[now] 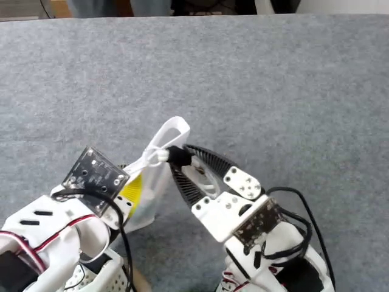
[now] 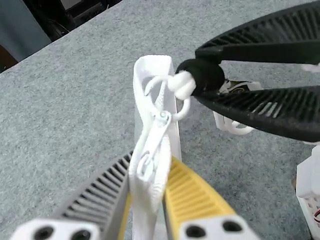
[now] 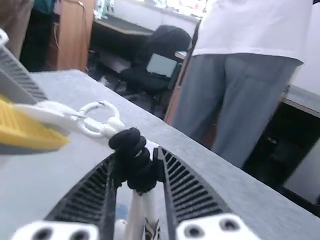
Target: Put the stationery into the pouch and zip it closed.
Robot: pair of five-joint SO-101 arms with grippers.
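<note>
The white pouch (image 1: 153,193) stands on edge on the grey table, its far end (image 1: 174,129) pointing away from the arms. My left gripper (image 1: 138,182), with one grey and one yellow finger, is shut on the pouch's near end (image 2: 150,165). The zipper line (image 2: 159,120) runs up between its fingers. My right gripper (image 1: 177,157), with black fingers, is shut on the black zipper pull (image 3: 131,152), which hangs from a white bead and ring (image 2: 182,85). The right gripper (image 2: 202,75) meets the pouch (image 2: 152,75) near its far end. What the pouch holds is hidden.
Grey cloth (image 1: 273,85) covers the whole table, with open room to the far side, left and right. The table's far edge (image 1: 194,16) runs along the top of the high view. Both arm bodies crowd the near edge.
</note>
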